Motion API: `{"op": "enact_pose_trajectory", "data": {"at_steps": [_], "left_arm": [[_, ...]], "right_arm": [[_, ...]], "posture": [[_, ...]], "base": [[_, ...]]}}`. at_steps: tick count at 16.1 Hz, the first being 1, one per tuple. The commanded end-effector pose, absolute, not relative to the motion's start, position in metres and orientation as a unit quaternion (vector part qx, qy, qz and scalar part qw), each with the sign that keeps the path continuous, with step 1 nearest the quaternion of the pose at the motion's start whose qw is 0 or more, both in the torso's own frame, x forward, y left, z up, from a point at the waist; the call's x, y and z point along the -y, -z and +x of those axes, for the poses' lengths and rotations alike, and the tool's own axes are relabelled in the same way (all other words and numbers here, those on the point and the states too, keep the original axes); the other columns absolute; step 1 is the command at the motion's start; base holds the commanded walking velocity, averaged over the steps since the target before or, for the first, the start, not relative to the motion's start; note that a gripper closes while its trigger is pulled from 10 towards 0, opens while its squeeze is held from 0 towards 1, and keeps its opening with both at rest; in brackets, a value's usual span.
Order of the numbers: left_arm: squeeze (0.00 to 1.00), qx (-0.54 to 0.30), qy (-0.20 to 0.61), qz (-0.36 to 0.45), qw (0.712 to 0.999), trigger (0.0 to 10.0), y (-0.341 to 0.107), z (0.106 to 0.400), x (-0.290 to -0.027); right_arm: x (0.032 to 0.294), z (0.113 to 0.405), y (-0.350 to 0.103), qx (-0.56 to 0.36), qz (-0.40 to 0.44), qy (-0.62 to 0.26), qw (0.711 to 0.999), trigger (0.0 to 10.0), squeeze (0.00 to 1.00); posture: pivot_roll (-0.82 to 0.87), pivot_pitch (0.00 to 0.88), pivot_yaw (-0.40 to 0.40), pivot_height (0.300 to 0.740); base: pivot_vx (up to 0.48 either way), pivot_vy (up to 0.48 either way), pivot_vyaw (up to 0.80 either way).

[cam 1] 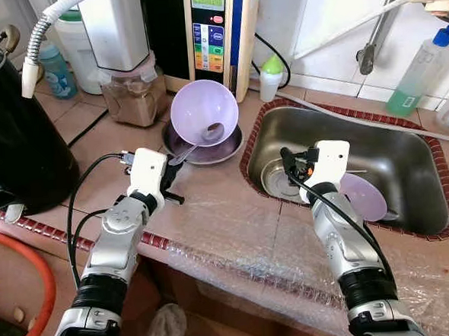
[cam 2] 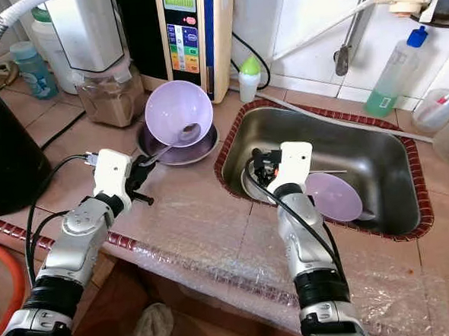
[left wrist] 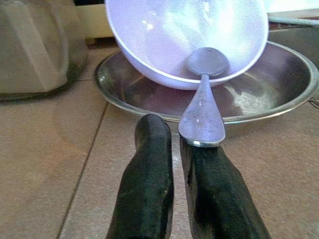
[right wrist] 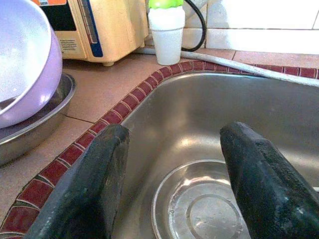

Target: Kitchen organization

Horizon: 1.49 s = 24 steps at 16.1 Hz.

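A lilac bowl (cam 1: 203, 108) leans tilted in a steel plate (cam 1: 234, 146) on the tiled counter. A steel spoon (left wrist: 202, 104) lies in the bowl with its handle reaching out over the plate's rim. My left gripper (left wrist: 172, 129) is shut just in front of the plate; the handle's end rests on top of one fingertip (left wrist: 204, 154), not between the two. My right gripper (right wrist: 174, 134) hangs open over the left end of the steel sink (cam 1: 392, 158), above a round steel dish (right wrist: 199, 209). A lilac plate (cam 1: 363, 196) leans inside the sink beside that arm.
A black kettle (cam 1: 9, 135) stands at the left. A blender jar of brown powder (cam 1: 132, 94), a water purifier (cam 1: 216, 31) and a green-capped white bottle (cam 1: 272, 77) line the back. A green soap bottle (cam 1: 420, 68) stands behind the sink. Clear plastic sheeting (cam 1: 237, 243) covers the counter's front.
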<state>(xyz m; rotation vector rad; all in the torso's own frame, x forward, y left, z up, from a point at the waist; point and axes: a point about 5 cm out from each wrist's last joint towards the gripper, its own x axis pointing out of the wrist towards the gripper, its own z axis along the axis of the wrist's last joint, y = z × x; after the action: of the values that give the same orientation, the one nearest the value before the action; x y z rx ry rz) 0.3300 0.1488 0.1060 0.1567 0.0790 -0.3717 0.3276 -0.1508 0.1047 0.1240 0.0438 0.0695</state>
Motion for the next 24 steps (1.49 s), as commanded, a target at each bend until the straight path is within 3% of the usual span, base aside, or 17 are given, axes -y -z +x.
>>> {"op": "enact_pose_trajectory", "data": {"at_steps": [1,2,3,4,5,15,23,24], "left_arm": [[0.00,-0.021,0.177,0.085,0.980,0.0,-0.114,0.335,-0.149],[0.00,-0.020,0.175,0.086,0.981,0.0,-0.113,0.334,-0.151],[0.00,-0.021,0.171,0.082,0.982,2.0,-0.112,0.333,-0.152],[0.00,-0.023,0.164,0.078,0.983,8.6,-0.111,0.332,-0.154],[1.00,-0.022,0.160,0.073,0.984,10.0,-0.110,0.330,-0.155],[1.00,-0.035,0.220,0.019,0.975,10.0,-0.091,0.292,-0.151],[1.00,0.020,0.185,0.026,0.982,10.0,-0.104,0.314,-0.144],[0.86,0.016,0.178,0.026,0.984,10.0,-0.102,0.319,-0.143]], "right_arm": [[0.153,0.328,-0.108,-0.018,0.060,-0.032,0.997,10.0,0.00],[0.153,0.328,-0.108,-0.018,0.060,-0.033,0.997,10.0,0.00],[0.153,0.328,-0.108,-0.018,0.060,-0.033,0.997,10.0,0.00],[0.153,0.328,-0.107,-0.019,0.060,-0.034,0.997,10.0,0.00],[0.152,0.328,-0.107,-0.019,0.059,-0.035,0.997,10.0,0.00],[0.151,0.329,-0.106,-0.024,0.058,-0.043,0.997,10.0,0.00],[0.153,0.330,-0.109,-0.022,0.055,-0.042,0.997,10.0,0.00],[0.154,0.329,-0.109,-0.022,0.054,-0.040,0.997,10.0,0.00]], "posture": [[0.00,0.000,-0.019,0.740],[0.00,0.000,-0.021,0.740],[0.00,0.000,-0.022,0.740],[0.01,0.000,-0.022,0.740],[0.01,0.000,-0.025,0.740],[0.02,0.000,-0.043,0.740],[0.00,0.000,-0.047,0.740],[0.00,0.000,-0.047,0.740]], "base": [[0.000,0.000,0.00],[0.000,0.000,0.00],[0.000,0.000,0.00],[0.000,0.000,0.00],[0.000,0.000,0.00],[0.000,0.000,0.00],[0.000,0.000,0.00],[0.000,0.000,0.00]]}}
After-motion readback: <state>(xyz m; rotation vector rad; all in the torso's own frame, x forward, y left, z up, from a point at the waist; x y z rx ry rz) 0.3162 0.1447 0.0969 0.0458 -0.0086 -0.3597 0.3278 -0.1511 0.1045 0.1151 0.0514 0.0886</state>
